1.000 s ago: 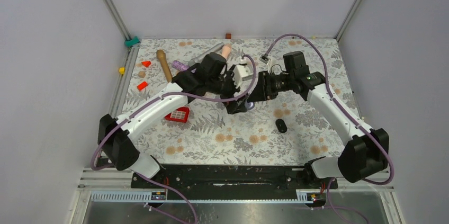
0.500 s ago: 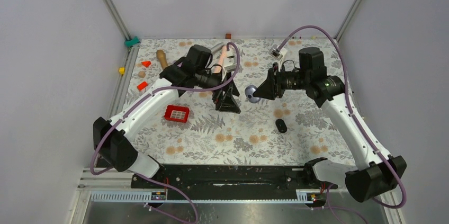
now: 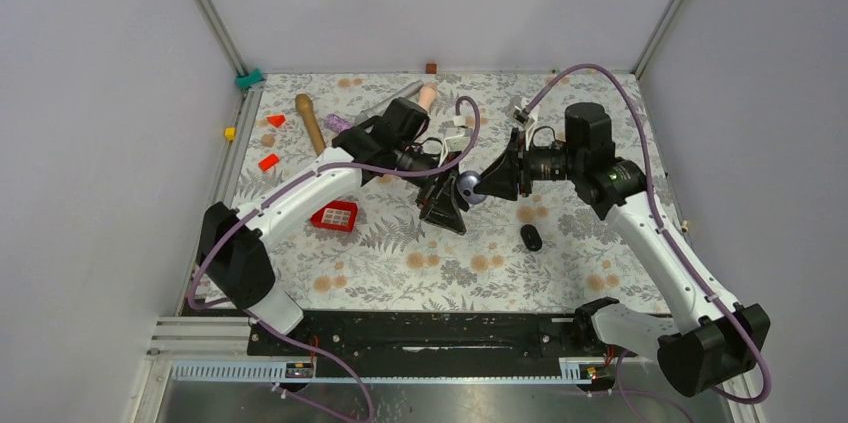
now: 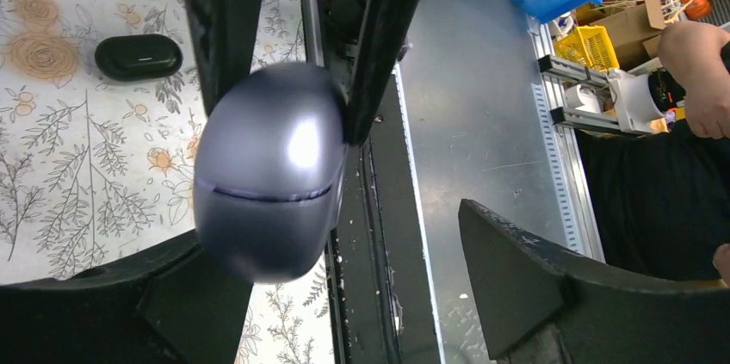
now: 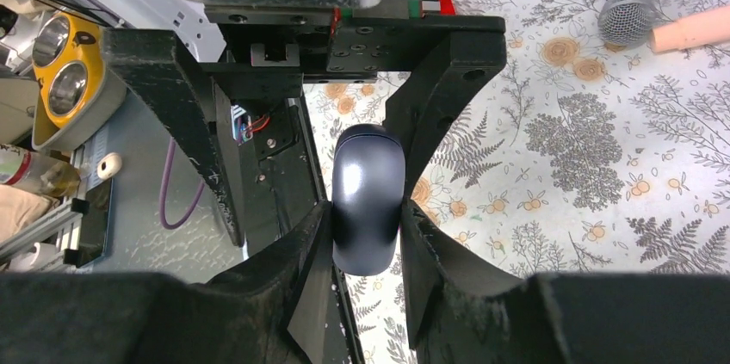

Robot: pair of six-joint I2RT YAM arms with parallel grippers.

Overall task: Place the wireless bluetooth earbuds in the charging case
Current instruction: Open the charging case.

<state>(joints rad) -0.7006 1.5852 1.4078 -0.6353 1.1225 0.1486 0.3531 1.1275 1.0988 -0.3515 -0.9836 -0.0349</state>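
Note:
The blue-grey charging case [image 3: 470,184] is held in the air above the mat, lid shut, seam visible in the left wrist view [image 4: 269,170]. My right gripper [image 3: 480,183] is shut on it, fingers pressing both broad faces. My left gripper [image 3: 445,205] is open, and the case lies against its left finger [image 4: 172,304] with a wide gap to the other. The earbuds are not in view in any frame. A black oval pebble-like object [image 3: 531,237] lies on the mat below the right arm and also shows in the left wrist view [image 4: 138,56].
A red square tray [image 3: 335,215] sits left of centre. A wooden dowel [image 3: 309,121], a purple microphone [image 3: 338,124], a peach cylinder [image 3: 427,96] and small red blocks [image 3: 268,162] lie at the back left. The black base rail [image 3: 430,328] runs along the near edge.
The left gripper has swung right and toward the near edge to meet the case after drawing away. The right gripper, still holding the case, has stayed nearly in place.

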